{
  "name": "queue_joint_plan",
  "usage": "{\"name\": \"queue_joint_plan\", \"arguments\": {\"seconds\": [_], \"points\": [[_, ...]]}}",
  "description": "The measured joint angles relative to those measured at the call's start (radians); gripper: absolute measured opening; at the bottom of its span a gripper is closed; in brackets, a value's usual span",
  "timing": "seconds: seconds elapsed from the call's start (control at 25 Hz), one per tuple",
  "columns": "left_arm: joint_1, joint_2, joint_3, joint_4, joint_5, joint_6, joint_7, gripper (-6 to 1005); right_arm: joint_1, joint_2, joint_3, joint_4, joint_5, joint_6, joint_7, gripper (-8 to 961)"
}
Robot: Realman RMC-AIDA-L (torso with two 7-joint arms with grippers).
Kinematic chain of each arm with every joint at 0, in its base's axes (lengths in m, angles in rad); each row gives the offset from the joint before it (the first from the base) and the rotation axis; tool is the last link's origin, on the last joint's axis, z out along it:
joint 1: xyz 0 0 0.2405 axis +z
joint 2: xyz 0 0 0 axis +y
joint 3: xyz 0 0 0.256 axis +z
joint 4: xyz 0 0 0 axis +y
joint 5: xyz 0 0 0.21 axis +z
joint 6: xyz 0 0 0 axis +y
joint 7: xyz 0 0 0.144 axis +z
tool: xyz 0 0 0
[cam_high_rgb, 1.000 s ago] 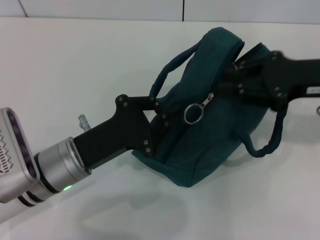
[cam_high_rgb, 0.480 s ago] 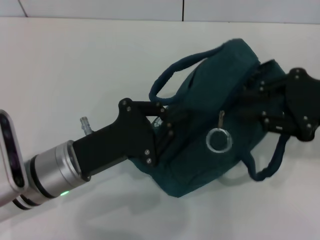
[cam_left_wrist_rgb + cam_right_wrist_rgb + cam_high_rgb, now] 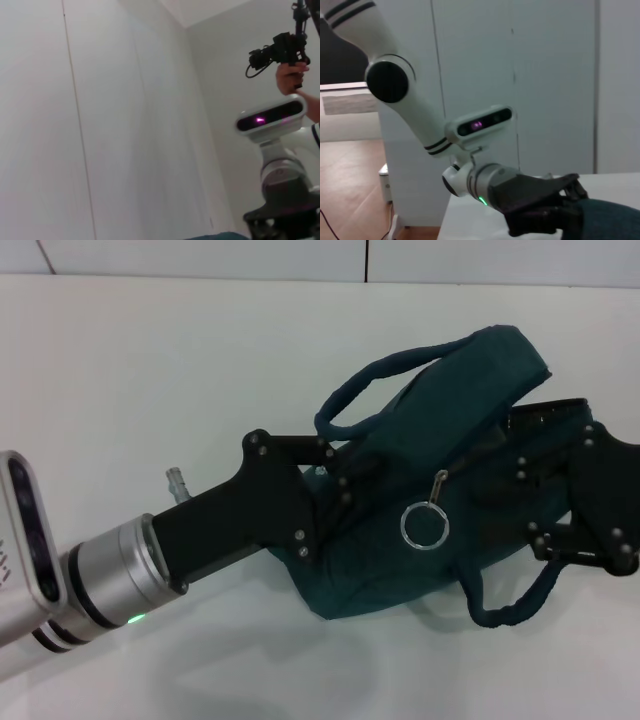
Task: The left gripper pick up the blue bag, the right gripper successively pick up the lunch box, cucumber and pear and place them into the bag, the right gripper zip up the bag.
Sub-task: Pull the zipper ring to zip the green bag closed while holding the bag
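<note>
Dark teal blue bag (image 3: 430, 510) of soft cloth, slumped on the white counter (image 3: 150, 370), one looped handle arching over its top and another hanging at its right end, a metal ring pull (image 3: 424, 527) dangling from the zipper on its side. Left claw (image 3: 335, 490) pinched on the bag's left edge; right claw (image 3: 520, 490) pressed against the open right end, fingers partly open. Only in the left wrist view: a person's hand holding up a camera (image 3: 277, 47); in the right wrist view and the head view: the left arm (image 3: 420, 110) reaching to the bag (image 3: 610, 220).

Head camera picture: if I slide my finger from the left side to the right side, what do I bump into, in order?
Silver wrist of the left arm → left gripper → round zipper ring on the blue bag → right gripper.
</note>
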Motion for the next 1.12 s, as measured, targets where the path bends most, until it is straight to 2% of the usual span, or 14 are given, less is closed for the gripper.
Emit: {"name": "queue_joint_plan", "arguments": {"seconds": [0.28,0.48,0.64,1.12], "points": [[-0.004,-0.001,-0.001,0.0,-0.008,-0.024,0.0,58,-0.001,-0.002,0.066,0.004,-0.001,-0.07,-0.002,253],[-0.007,-0.001,-0.001,0.0,-0.009,-0.026,0.003,58,0.008,0.023,0.055,0.006,-0.036,-0.065,-0.002,253],[-0.013,-0.001,-0.001,0.0,-0.009,-0.026,0.006,58,0.027,0.031,0.013,0.008,-0.052,-0.057,0.005,253],[-0.01,-0.001,0.006,0.0,-0.008,-0.012,0.017,65,0.036,0.033,-0.019,0.009,-0.082,0.078,0.108,253]]}}
